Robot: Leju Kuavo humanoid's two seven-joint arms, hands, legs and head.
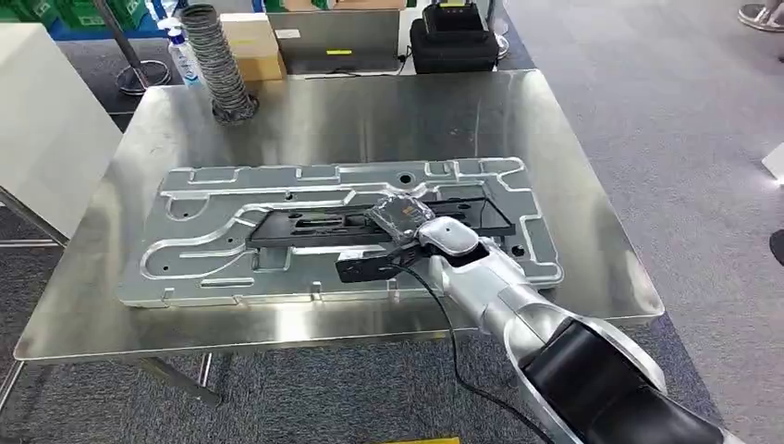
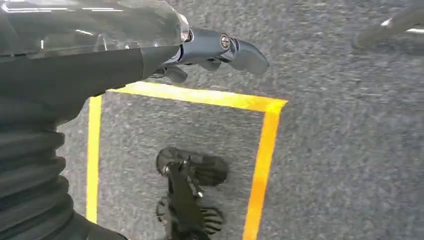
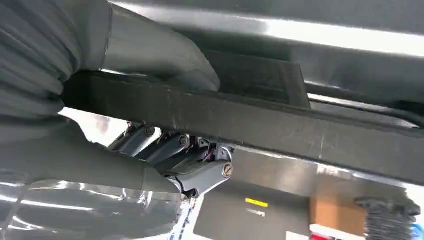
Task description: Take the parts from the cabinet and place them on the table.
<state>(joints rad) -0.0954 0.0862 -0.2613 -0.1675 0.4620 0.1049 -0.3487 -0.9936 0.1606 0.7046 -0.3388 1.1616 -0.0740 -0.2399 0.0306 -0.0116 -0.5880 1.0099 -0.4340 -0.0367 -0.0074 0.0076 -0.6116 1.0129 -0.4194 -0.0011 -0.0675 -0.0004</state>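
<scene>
A long flat black part (image 1: 305,228) lies across a large silver machined plate (image 1: 203,240) on the steel table (image 1: 370,111). My right hand (image 1: 411,225) grips the black part just right of its middle, low over the plate. In the right wrist view the grey thumb (image 3: 160,55) lies over the black part (image 3: 300,135) and the dark fingers (image 3: 170,147) curl under it. My left hand (image 2: 220,50) hangs over the carpet beside my body, with nothing in it and its fingers loosely extended.
At the table's far edge stand a grey ribbed hose (image 1: 217,60), a cardboard box (image 1: 250,42) and a spray bottle (image 1: 182,51). A black case (image 1: 453,37) sits behind the table. A white unit (image 1: 46,120) stands at the left. Yellow floor tape (image 2: 200,95) marks the carpet.
</scene>
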